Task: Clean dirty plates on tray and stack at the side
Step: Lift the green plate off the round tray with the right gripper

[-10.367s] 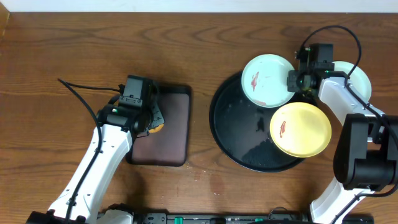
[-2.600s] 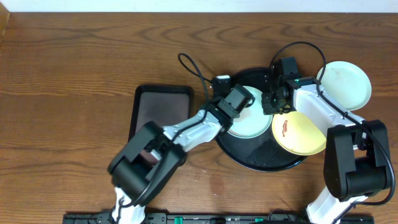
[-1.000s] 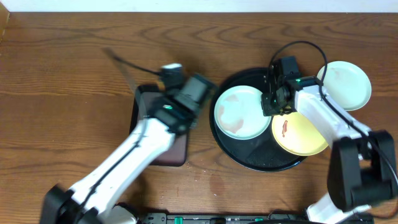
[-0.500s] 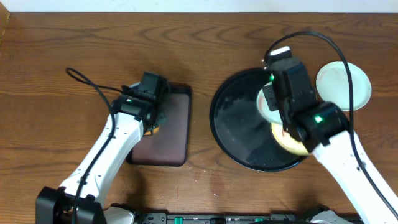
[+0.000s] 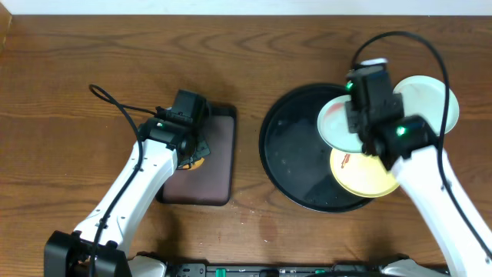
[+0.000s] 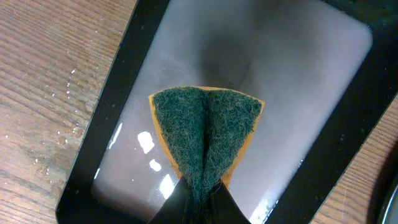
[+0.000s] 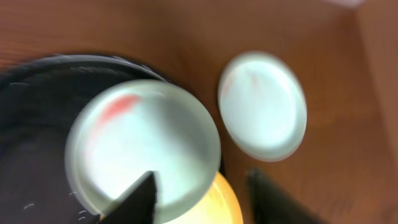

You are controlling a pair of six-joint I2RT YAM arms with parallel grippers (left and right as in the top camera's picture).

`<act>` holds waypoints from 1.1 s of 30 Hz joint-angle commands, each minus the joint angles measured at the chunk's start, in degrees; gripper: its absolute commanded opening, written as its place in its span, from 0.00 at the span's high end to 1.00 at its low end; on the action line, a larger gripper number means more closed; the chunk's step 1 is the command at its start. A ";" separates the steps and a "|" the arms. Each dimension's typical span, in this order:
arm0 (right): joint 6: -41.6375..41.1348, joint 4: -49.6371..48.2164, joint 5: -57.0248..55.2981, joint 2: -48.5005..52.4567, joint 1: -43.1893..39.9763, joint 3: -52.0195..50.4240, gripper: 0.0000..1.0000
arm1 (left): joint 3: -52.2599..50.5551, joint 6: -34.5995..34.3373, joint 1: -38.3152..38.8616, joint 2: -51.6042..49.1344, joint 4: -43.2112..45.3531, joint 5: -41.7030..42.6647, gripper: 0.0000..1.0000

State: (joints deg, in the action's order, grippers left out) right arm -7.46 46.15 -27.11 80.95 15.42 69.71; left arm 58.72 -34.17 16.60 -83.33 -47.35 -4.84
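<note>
Dirty pale blue-white round plate [image 5: 332,125], red-smeared, sits under the right gripper [image 7: 208,202], jaws spread wide, at 1 o'clock of the large round black tray [image 5: 292,154]; pale yellow plate [image 5: 365,173] at 4 o'clock. Left gripper [image 6: 200,205] pinches a green-and-orange sponge [image 6: 205,130].

Place: a robot lab bench.
Surface: a bare wood-grain table [image 5: 69,69], with a pale wall strip [image 5: 231,6] along its far edge.
Rig: a white-and-black left arm [image 5: 127,196] and right arm [image 5: 438,185] rise from the table's near edge, trailing a loose black cable [image 5: 398,33].
Mount: a dark rail [image 5: 269,271] runs along that near edge.
</note>
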 commanded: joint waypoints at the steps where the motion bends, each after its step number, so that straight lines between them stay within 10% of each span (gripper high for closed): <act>1: -11.08 1.51 7.96 5.20 -7.93 0.57 0.32 | -0.02 0.98 -0.20 0.15 -0.20 -0.11 0.93; 6: -12.68 1.97 25.79 10.91 -17.33 0.57 0.02 | -0.02 0.98 -0.20 0.15 -0.17 -0.11 0.93; 22: -15.17 0.44 24.83 22.86 -22.05 0.57 0.01 | -0.02 0.94 -0.17 0.15 -0.15 -0.07 0.92; 29: -15.26 -1.84 25.03 24.72 -22.08 0.57 0.51 | -0.02 0.94 -0.20 0.15 0.07 -0.07 0.93; 33: -15.23 -2.34 25.00 24.72 -22.08 0.57 0.61 | -0.02 0.94 -0.20 0.15 0.11 -0.07 0.92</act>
State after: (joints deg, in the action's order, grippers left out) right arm -22.22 44.03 -1.32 105.51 -6.26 69.69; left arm 58.72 -34.02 16.60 -83.35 -47.29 -4.78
